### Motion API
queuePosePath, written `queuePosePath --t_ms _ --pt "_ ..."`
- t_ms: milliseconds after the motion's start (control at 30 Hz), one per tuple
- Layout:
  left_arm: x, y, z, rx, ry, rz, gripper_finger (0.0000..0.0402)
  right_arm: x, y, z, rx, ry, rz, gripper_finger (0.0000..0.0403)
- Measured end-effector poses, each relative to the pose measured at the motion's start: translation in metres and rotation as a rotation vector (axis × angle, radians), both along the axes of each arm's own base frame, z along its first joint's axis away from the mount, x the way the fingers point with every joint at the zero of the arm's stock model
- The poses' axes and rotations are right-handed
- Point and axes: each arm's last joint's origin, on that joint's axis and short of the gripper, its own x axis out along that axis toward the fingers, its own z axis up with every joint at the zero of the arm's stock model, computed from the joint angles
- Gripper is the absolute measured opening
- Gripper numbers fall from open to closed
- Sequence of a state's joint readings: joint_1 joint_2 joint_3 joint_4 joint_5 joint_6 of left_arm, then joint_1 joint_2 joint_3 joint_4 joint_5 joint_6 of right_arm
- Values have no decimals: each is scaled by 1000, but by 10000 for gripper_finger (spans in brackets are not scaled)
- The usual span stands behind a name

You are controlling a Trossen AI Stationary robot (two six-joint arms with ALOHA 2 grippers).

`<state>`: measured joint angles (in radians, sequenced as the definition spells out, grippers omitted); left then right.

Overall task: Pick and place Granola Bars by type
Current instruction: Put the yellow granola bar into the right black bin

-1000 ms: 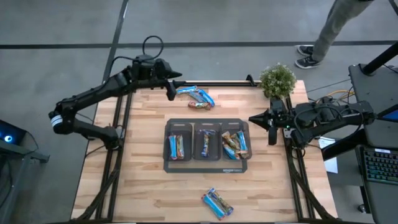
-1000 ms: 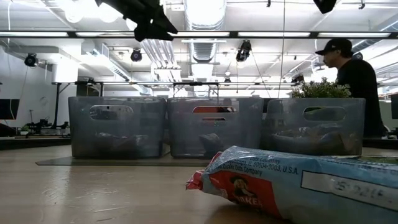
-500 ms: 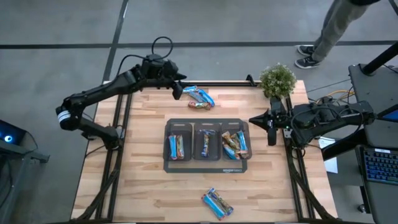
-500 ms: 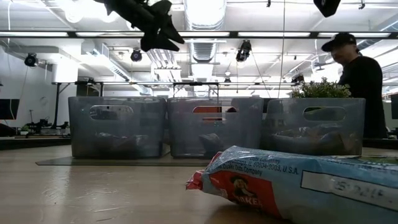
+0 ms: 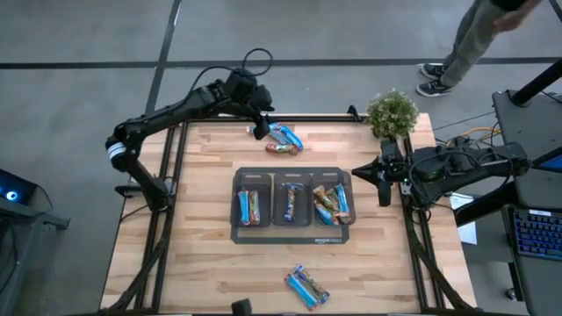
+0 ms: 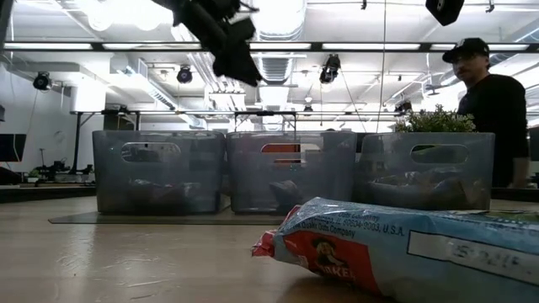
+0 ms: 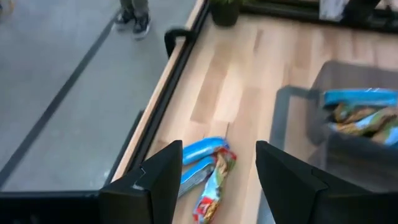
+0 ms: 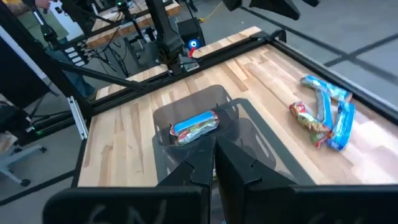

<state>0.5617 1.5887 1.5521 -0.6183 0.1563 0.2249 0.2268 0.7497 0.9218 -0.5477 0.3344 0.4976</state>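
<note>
We see the wooden bench (image 5: 202,228) carrying a dark tray (image 5: 294,233) near its middle, and we take that tray as our landmark. On the tray stand three grey bins (image 5: 293,200) side by side. Each bin holds Granola Bars (image 5: 249,206): blue-wrapped ones in the bin toward the left arm, one or two in the middle bin, and a mixed heap of blue and orange-brown in the bin toward the right arm.

Beyond the tray's far edge, near the bench's rim, we find a loose cluster of four bars (image 5: 283,140), three light blue and one orange-brown with red, touching each other. The left claw (image 5: 261,130) hovers in the air just beside this cluster, on its left-arm side and above it; its fingers (image 7: 163,180) stand wide apart and empty, and in the left wrist view the cluster lies on the bench between them, lower down, untouched.

The right claw (image 5: 383,187) waits off the tray's right-arm side, pinched fully closed and holding nothing.

On the near side of the tray, well apart from it, lies another pair of bars (image 5: 306,287). A small potted plant (image 5: 392,112) stands at the far corner beyond the tray. A person (image 6: 491,97) stands past the bench.
</note>
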Motion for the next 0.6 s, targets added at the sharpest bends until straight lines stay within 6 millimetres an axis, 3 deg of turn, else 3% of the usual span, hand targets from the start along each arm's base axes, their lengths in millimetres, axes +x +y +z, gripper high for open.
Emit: queuePosePath --t_ms 333,600 --pt "11 21 -31 151 228 21 186 0 0 -1 24 4 -7 9" --pt "-4 54 -64 16 373 71 186 6 1 -6 11 45 -7 9"
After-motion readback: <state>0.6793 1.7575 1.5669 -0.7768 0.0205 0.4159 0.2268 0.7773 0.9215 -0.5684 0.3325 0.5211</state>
